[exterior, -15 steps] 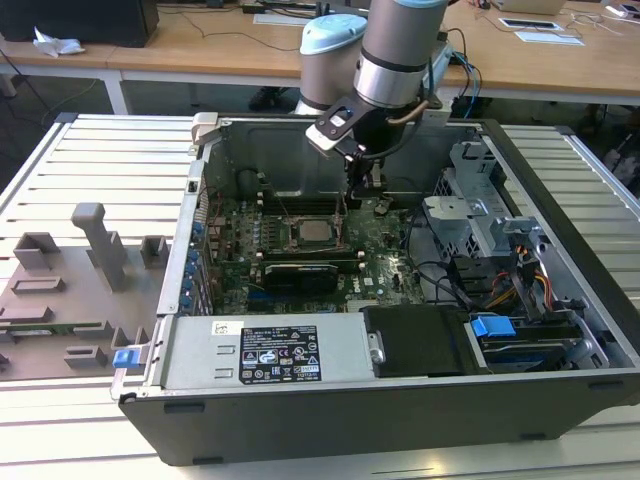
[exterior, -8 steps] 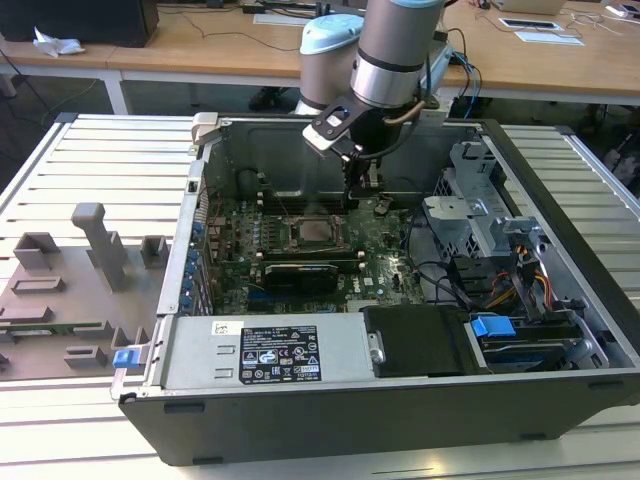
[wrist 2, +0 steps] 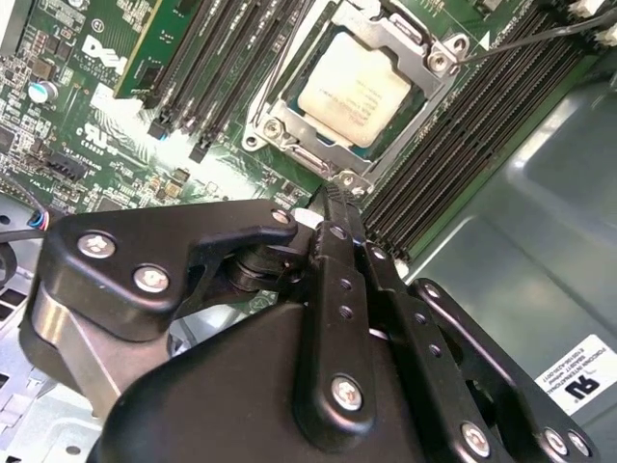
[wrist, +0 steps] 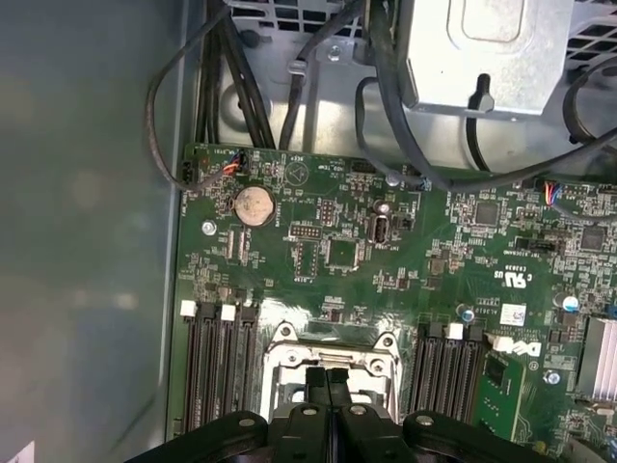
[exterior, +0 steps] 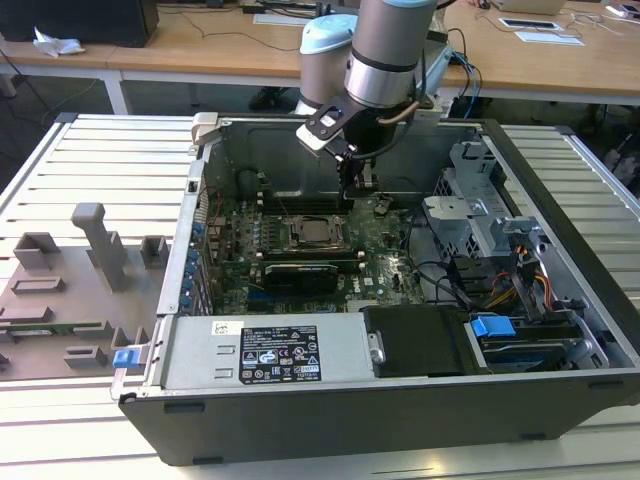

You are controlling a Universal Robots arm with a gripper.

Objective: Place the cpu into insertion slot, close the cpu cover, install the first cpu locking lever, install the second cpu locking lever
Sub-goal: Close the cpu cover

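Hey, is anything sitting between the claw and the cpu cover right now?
Nothing visible does. In the second wrist view the shut claw hangs right by one edge of the cpu cover, which frames the cpu.

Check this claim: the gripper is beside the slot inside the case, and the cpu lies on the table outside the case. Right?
Wrong: the cpu sits in the slot, as the second wrist view shows. The gripper is beside the slot inside the case.
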